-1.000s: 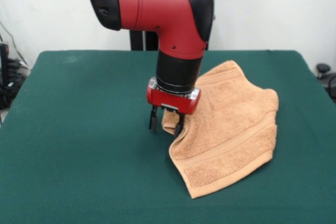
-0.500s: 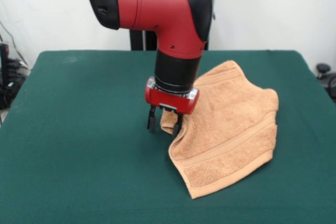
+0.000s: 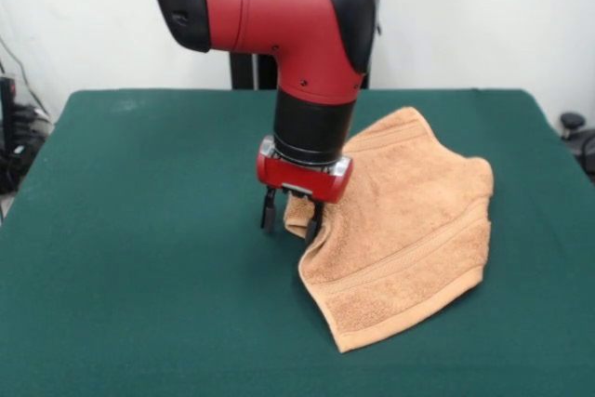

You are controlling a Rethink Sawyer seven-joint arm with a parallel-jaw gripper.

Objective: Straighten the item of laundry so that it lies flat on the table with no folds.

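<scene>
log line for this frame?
gripper: open, fingers astride towel corner | hand towel: rumpled, corner raised | table: towel right of centre

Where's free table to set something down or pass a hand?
Bare table: the whole stretch on the picture's left of the gripper, plus the near strip below the towel and the far strip by the pedestal. Crowded: centre-right, where the towel lies and the gripper stands at its bunched edge.
</scene>
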